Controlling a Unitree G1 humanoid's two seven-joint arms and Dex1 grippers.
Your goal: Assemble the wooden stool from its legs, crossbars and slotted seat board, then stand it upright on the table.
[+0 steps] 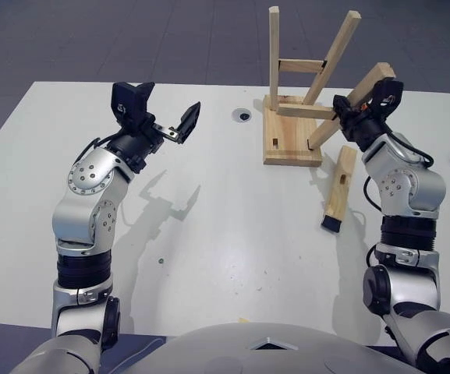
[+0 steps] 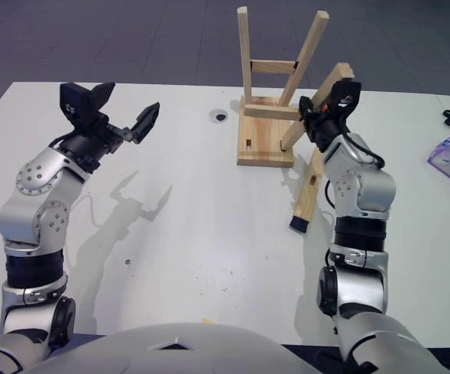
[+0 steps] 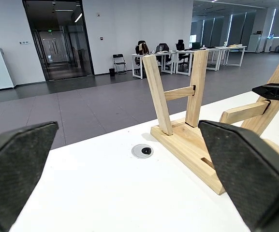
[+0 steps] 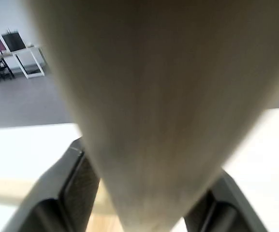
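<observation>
Your white desk (image 1: 209, 234), grey floor (image 1: 131, 39) behind: three legs (image 1: 274, 47) in one seat board (image 1: 291, 149), a fourth leg (image 1: 339, 187) lying loose. Right gripper (image 1: 359, 105) clamps the slanted leg (image 1: 324, 134); left gripper (image 1: 171, 100) gapes.

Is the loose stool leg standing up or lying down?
Lying down: the pale wooden leg with a black foot rests flat on the white table.

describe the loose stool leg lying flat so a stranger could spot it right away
On the white table, find the upside-down seat board with legs sticking up. Just to its right, nearer the robot, one wooden leg lies flat. It alone lies down rather than pointing up, and its near end has a black pad.
</observation>
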